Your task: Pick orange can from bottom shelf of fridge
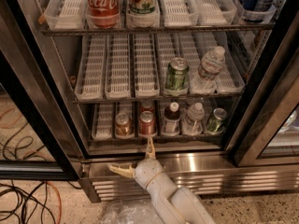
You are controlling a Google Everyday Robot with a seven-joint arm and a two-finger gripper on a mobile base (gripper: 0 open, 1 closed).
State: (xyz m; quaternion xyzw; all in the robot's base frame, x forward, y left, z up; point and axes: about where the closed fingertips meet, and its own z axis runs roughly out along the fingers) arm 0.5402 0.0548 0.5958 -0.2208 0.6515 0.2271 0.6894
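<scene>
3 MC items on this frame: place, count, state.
1. Where on the bottom shelf is the orange can? A) leftmost item B) far right C) between the bottles
2. How many green cans stand in the fridge? A) one B) two C) four
3. The gripper is: A) shut on a can B) open, below the bottom shelf C) up at the top shelf
Answers: 1 A, nothing stands left of it. 2 B, one on the middle shelf, one at bottom right. 3 B, jaws spread wide, holding nothing.
</scene>
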